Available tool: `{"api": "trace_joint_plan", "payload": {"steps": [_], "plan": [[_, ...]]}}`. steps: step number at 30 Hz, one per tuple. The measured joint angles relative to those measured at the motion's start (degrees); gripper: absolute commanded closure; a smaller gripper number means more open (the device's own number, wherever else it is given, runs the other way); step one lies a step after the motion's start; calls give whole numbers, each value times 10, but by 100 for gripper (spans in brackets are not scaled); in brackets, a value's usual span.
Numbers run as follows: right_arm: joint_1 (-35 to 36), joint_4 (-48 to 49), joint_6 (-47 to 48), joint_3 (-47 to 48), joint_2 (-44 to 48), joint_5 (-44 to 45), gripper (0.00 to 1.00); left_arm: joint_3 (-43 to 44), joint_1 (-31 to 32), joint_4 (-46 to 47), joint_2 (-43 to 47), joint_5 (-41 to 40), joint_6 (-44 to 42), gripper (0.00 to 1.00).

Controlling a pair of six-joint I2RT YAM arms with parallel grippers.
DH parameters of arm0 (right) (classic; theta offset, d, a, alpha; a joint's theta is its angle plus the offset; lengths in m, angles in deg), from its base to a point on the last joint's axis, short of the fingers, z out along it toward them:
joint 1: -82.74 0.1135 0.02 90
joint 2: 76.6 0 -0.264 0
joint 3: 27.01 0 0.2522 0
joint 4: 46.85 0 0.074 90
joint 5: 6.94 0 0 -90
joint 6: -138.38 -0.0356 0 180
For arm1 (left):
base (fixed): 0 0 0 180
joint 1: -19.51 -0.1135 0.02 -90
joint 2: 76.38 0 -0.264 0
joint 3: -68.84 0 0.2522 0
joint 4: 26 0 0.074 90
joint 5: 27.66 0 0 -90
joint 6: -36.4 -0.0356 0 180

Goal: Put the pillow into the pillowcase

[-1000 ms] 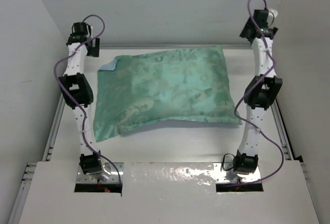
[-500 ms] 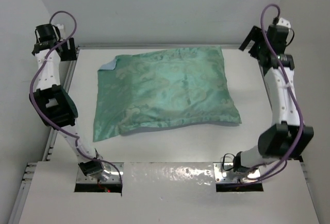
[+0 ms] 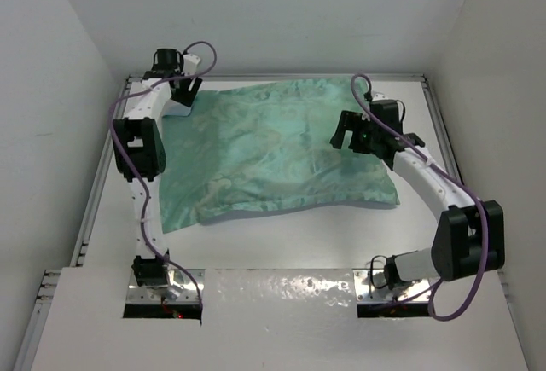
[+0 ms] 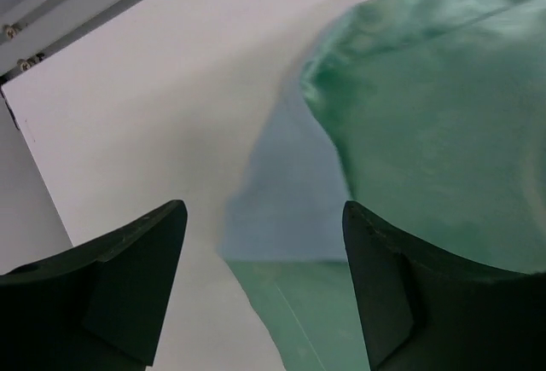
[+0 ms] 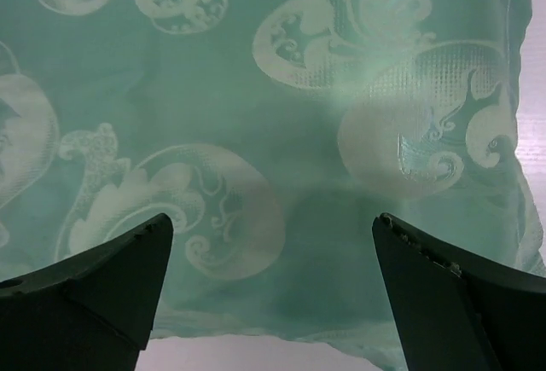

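Observation:
The pillowcase (image 3: 273,153) lies sea-green satin side up in the middle of the table and looks flat and empty. No cream-white pillow shows; it is hidden or out of view. My left gripper (image 3: 182,91) is open above the pillowcase's far left corner. In the left wrist view (image 4: 263,214) a light blue flap (image 4: 286,188) of that corner lies between its fingers. My right gripper (image 3: 345,136) is open above the right part of the pillowcase. The right wrist view (image 5: 273,222) shows the floral satin (image 5: 256,89) below it, not touched.
The white table (image 3: 281,239) runs all round the pillowcase. A metal rail (image 3: 88,217) lines its left edge and another (image 3: 473,217) its right edge. White walls close in the back and both sides. The table's far edge shows in the left wrist view (image 4: 85,0).
Both arms have swung in from the outer sides. The left gripper came to the far left corner, the right gripper came over the pillowcase's right part. The pillowcase has not moved.

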Motion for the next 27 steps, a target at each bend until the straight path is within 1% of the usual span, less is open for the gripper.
{"api": "trace_joint_plan", "payload": {"steps": [2, 5, 9, 10, 11, 13, 15, 18, 21, 24, 25, 27], "plan": [[5, 14, -4, -14, -12, 7, 1, 23, -5, 9, -38, -17, -9, 28], [7, 23, -16, -27, -45, 17, 1, 22, -9, 19, -69, -54, -18, 29], [8, 50, -31, -52, -90, 28, 1, 30, -9, 53, -89, -96, -20, 30], [8, 57, -34, -58, -94, 29, 1, 34, -9, 64, -94, -106, -18, 32], [9, 65, -37, -63, -97, 32, 1, 38, -11, 76, -100, -120, -15, 37], [11, 74, -39, -67, -97, 41, 1, 44, -12, 101, -116, -157, -5, 38], [12, 76, -39, -68, -99, 45, 1, 75, -17, 115, -139, -194, 7, 37], [13, 80, -39, -68, -106, 51, 1, 162, -46, 123, -196, -227, 46, 40], [14, 87, -35, -68, -116, 53, 1, 170, -101, 128, -203, -228, 83, 40], [14, 89, -29, -68, -118, 53, 1, 103, -156, 139, -162, -208, 100, 39], [15, 89, -28, -68, -118, 52, 1, 83, -172, 129, -144, -192, 104, 39], [15, 83, -23, -64, -118, 52, 1, 42, -194, 107, -101, -129, 111, 41]]}}
